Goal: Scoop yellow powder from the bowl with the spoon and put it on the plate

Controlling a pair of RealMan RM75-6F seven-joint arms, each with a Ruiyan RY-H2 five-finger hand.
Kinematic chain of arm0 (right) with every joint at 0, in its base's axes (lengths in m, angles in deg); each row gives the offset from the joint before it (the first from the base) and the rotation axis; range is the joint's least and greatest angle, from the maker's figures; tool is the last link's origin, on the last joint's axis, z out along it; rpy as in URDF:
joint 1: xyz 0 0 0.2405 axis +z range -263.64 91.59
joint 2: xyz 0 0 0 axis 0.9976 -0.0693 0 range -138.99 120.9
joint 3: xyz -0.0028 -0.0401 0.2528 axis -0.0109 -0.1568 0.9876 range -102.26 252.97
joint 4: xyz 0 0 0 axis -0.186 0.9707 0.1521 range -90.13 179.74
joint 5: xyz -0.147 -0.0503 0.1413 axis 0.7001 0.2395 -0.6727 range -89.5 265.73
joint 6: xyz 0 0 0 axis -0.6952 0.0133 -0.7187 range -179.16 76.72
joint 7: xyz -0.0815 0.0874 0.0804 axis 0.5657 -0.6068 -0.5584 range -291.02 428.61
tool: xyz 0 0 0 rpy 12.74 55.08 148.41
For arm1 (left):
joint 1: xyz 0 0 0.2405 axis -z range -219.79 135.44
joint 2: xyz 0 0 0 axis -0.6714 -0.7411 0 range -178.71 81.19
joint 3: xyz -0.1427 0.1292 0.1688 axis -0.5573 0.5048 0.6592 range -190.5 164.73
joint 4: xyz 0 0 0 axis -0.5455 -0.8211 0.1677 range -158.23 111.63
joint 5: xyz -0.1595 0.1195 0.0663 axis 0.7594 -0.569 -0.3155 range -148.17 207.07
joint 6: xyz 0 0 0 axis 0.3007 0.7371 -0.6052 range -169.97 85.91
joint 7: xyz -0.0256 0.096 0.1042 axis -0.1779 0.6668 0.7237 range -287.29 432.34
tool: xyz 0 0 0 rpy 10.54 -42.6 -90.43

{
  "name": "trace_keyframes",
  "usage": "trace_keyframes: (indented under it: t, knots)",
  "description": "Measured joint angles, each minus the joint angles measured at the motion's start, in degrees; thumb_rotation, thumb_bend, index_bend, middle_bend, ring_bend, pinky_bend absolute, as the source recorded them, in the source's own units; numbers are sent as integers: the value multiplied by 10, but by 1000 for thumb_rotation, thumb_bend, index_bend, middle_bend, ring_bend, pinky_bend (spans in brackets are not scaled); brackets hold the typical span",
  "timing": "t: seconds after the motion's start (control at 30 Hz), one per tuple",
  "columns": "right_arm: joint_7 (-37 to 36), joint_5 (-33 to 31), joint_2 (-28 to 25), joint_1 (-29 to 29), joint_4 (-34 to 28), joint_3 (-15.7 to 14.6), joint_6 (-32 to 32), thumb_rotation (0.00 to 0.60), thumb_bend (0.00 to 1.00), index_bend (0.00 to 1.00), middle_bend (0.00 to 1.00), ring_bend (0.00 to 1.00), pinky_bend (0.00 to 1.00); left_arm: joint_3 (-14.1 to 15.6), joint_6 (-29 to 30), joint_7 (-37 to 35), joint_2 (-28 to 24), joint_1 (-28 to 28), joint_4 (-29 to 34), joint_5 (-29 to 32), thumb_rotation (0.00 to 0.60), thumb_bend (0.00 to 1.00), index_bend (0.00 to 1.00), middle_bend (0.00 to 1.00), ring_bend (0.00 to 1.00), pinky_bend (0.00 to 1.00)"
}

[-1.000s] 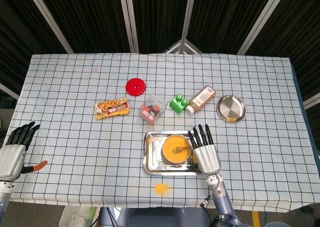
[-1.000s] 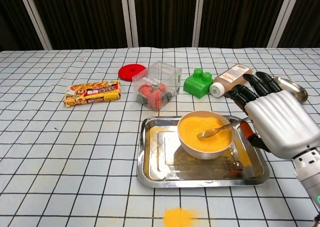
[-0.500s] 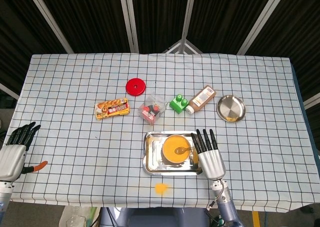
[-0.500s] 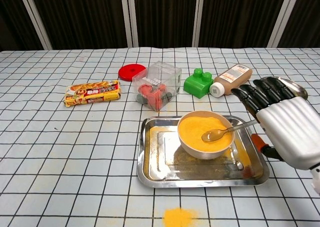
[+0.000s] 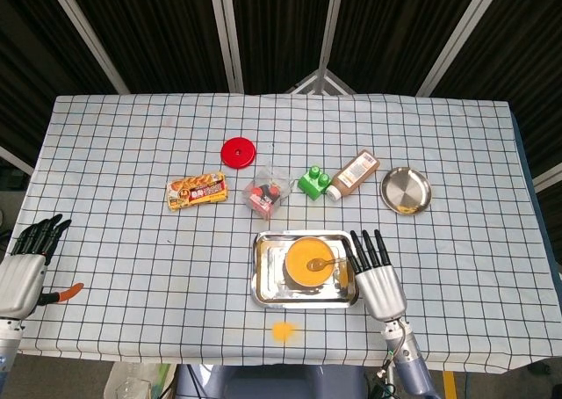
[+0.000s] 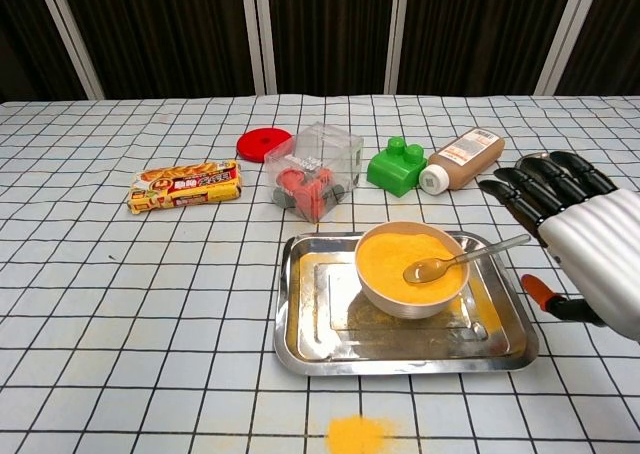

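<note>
The right hand (image 6: 590, 249) is hovering with its dark fingers (image 6: 535, 189) spread apart and nothing in them, just off the right edge of the shiny rectangular metal tray (image 6: 300, 324). The slim silver metal spoon (image 6: 462, 258) is lying just to that hand's left, apart from it. Its long axis is running from the bowl of the spoon, resting on the powder, up and rightward over the rim to the handle tip, which is pointing at the hand's fingers. So the handle end is the nearest part, and a grasp would, I judge, mean reaching leftward to it.

The spoon's bowl is looking lightly dusted yellow and is sitting on the heaped yellow powder (image 6: 400, 254) in the round white bowl (image 6: 410, 299), which is standing inside the tray.

The round silver metal plate (image 5: 406, 191) is lying beyond the right hand, well apart from it.

The left hand (image 5: 25, 272) is resting far off at the table's left edge, open and holding nothing; the right hand is clearly nearer.
</note>
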Motion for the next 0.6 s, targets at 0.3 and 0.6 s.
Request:
trace_keyframes:
  t: [0.3, 0.6]
  knots:
    - [43, -68, -60, 2, -149, 23, -70, 600, 592, 236, 90, 0, 0, 1, -3, 5, 1, 1, 3, -1, 600, 0, 0, 0, 0, 0]
    - [120, -132, -59, 11, -189, 48, -118, 600, 610, 330, 90, 0, 0, 1, -6, 3, -1, 3, 3, 3, 600, 0, 0, 0, 0, 0]
